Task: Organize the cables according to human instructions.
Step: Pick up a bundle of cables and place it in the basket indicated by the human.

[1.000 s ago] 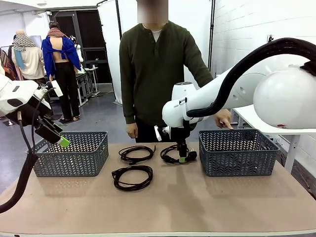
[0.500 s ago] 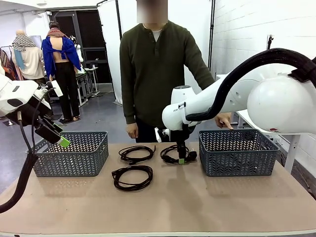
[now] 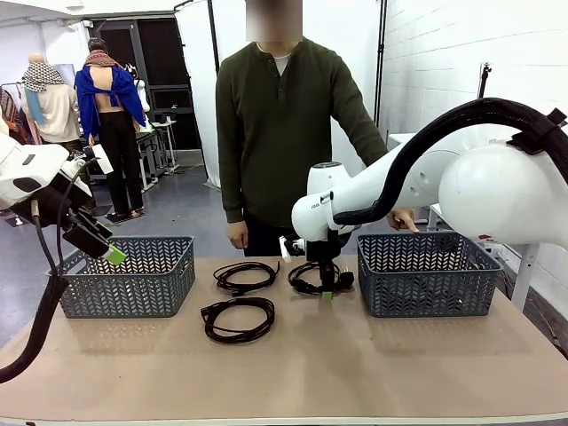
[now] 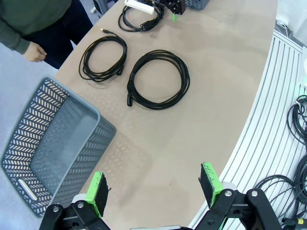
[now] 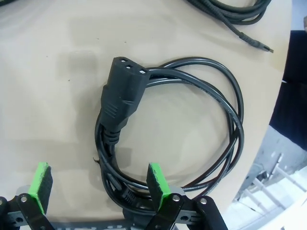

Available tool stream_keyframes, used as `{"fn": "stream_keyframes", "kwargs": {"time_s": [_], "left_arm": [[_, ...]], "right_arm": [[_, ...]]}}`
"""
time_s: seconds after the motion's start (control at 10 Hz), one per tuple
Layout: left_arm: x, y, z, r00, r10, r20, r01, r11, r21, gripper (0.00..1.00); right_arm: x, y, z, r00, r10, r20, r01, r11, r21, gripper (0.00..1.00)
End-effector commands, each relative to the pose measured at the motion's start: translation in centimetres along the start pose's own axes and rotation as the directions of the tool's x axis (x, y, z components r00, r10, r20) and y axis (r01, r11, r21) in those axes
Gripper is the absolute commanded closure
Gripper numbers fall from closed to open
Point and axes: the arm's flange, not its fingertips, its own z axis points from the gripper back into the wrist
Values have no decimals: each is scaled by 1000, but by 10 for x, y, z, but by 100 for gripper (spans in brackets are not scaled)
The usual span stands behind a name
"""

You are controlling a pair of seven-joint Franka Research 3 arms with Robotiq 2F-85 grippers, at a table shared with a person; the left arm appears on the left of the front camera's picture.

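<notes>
Three coiled black cables lie on the table. One cable (image 3: pixel 245 277) sits mid-left at the back, another cable (image 3: pixel 238 319) nearer me. The third cable (image 3: pixel 306 279) (image 5: pixel 158 134), with a chunky plug (image 5: pixel 121 93), lies beneath my right gripper (image 3: pixel 326 289) (image 5: pixel 98 184). That gripper is open and points down, its green pads (image 5: pixel 156 178) close over the coil's edge. My left gripper (image 3: pixel 105 249) (image 4: pixel 156 191) hangs open above the left basket (image 3: pixel 129 277) (image 4: pixel 48 153). The human (image 3: pixel 284 133) stands across the table, one hand (image 3: pixel 401 216) pointing at the right basket (image 3: pixel 426 275).
Two grey plastic baskets stand at the table's left and right sides. The front half of the tan table (image 3: pixel 355 373) is bare. The near table edge (image 4: pixel 249 124) curves along the right of the left wrist view, with loose cords (image 4: pixel 295 182) on a white ribbed surface beyond.
My right arm has come down slightly, bringing its open gripper lower over the rightmost cable. The left arm and the person have stayed still.
</notes>
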Motion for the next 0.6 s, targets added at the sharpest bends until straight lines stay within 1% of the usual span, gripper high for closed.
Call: {"fn": "stream_keyframes", "kwargs": {"time_s": [0.0,0.4,0.5], "left_arm": [[-2,2,-2,1000,-4,25,4,1000,-2,0],[-2,2,-2,1000,-4,25,4,1000,-2,0],[-2,2,-2,1000,-4,25,4,1000,-2,0]], "right_arm": [[3,-9,-3,1000,-9,-23,10,1000,18,0],[4,-11,-9,1000,-2,-31,3,998,56,0],[4,-12,-8,1000,-5,-30,7,998,58,20]]}}
